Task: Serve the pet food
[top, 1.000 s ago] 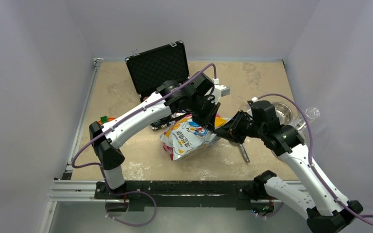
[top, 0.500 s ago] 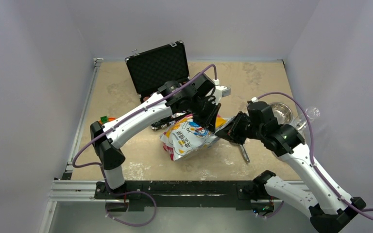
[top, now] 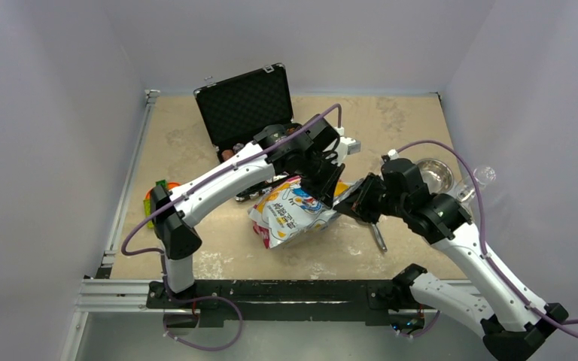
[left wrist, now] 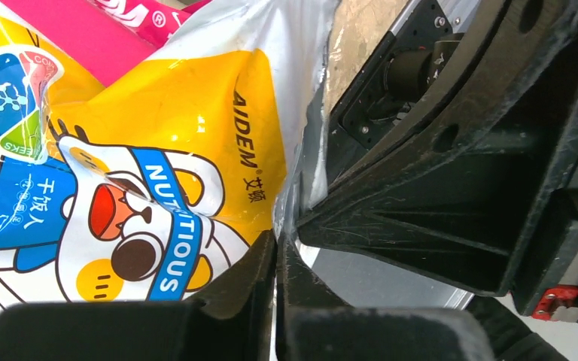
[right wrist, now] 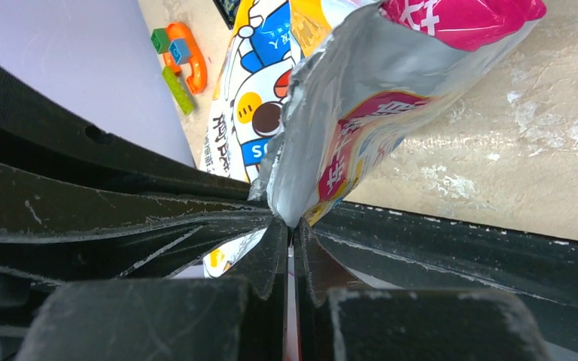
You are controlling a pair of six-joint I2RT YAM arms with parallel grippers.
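Centrally in the overhead view, you have the pet food bag (top: 290,214) lying on the tan table (top: 399,120). It is a crinkly printed pouch with a cartoon face, and its open end points toward the right of the frame. The food inside is hidden.

Your right gripper (right wrist: 292,226) is pressed together on the bag's silvery inner lip, with the film pinched between its fingers. Your left gripper (left wrist: 277,248) meets the bag's yellow edge. Its fingers stand almost together with only a slit between them, and film seems to run into that slit, though the view is too close to be sure.

Overhead, both grippers sit close together just right of centre. An open black case (top: 244,105) stands at upper centre. A metal bowl (top: 433,174) sits at the right.
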